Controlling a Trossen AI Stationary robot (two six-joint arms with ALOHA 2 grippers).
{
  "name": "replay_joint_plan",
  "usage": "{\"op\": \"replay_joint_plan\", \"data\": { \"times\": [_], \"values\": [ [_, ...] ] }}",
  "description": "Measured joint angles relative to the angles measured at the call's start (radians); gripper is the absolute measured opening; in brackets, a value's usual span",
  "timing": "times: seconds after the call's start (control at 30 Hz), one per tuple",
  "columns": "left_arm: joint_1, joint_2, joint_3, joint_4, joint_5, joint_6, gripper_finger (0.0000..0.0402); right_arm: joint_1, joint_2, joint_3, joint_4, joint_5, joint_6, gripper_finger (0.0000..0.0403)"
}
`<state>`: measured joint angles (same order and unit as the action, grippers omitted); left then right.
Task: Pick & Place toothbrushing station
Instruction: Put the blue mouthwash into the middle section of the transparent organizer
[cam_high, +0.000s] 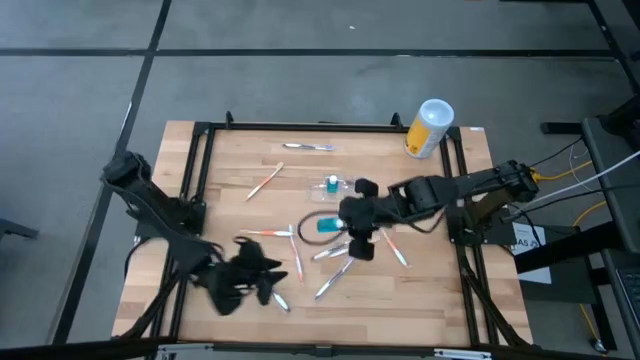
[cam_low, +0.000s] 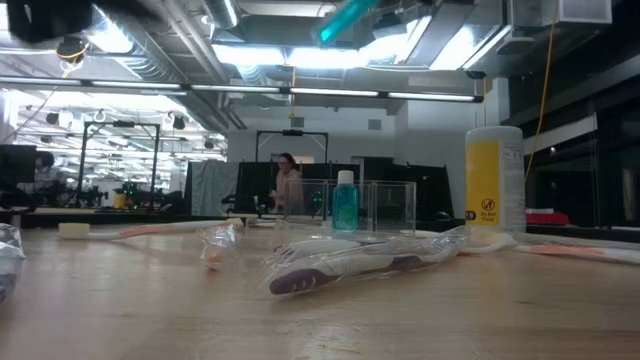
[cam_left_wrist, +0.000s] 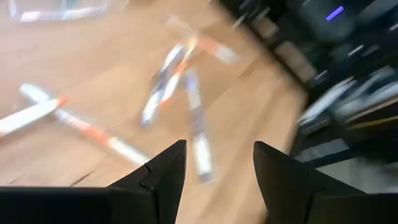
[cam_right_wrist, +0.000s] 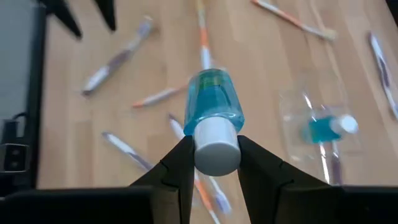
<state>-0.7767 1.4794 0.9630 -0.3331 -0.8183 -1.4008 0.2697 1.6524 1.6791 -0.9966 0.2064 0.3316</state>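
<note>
The clear plastic holder (cam_high: 345, 188) stands on its base at the table's middle, toward the far edge, with a blue bottle (cam_low: 344, 203) in one compartment; it also shows in the right wrist view (cam_right_wrist: 311, 102). My right gripper (cam_high: 345, 228) hovers just nearer than the holder, shut on a second blue bottle with a white cap (cam_right_wrist: 211, 102), which shows high in the low view (cam_low: 346, 18). My left gripper (cam_high: 262, 275) is open and empty above the near left part of the table, over loose toothbrushes (cam_left_wrist: 186, 93). My right gripper pinches the bottle's white cap (cam_right_wrist: 216, 149) between its two fingers, one on each side. The bottle's blue body sticks out past the fingertips, along the fingers. The bottle is lifted clear of the table and tilted.
Several toothbrushes (cam_high: 330, 265), some in clear wrappers (cam_low: 350, 262), lie scattered over the table's middle. A yellow canister with a white lid (cam_high: 430, 128) stands at the far right corner. A black frame (cam_high: 300, 128) runs along the table's edges. A person (cam_low: 288, 185) shows far behind.
</note>
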Motion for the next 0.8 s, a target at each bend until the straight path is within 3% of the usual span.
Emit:
{"op": "replay_joint_plan", "data": {
  "times": [0.2,0.4,0.8],
  "values": [
    [0.078,0.13,0.0,0.025,0.063,0.035,0.0182,-0.187,0.0,0.0,-0.062,-0.121,0.005,0.0103],
    [0.103,0.149,0.0,0.024,0.051,0.044,0.0182,-0.356,0.014,0.0,-0.198,-0.262,-0.003,0.0106],
    [0.103,0.149,0.0,0.028,0.026,0.05,0.0182,-0.418,0.131,0.0,-0.286,-0.319,-0.188,0.0108]
  ]
}}
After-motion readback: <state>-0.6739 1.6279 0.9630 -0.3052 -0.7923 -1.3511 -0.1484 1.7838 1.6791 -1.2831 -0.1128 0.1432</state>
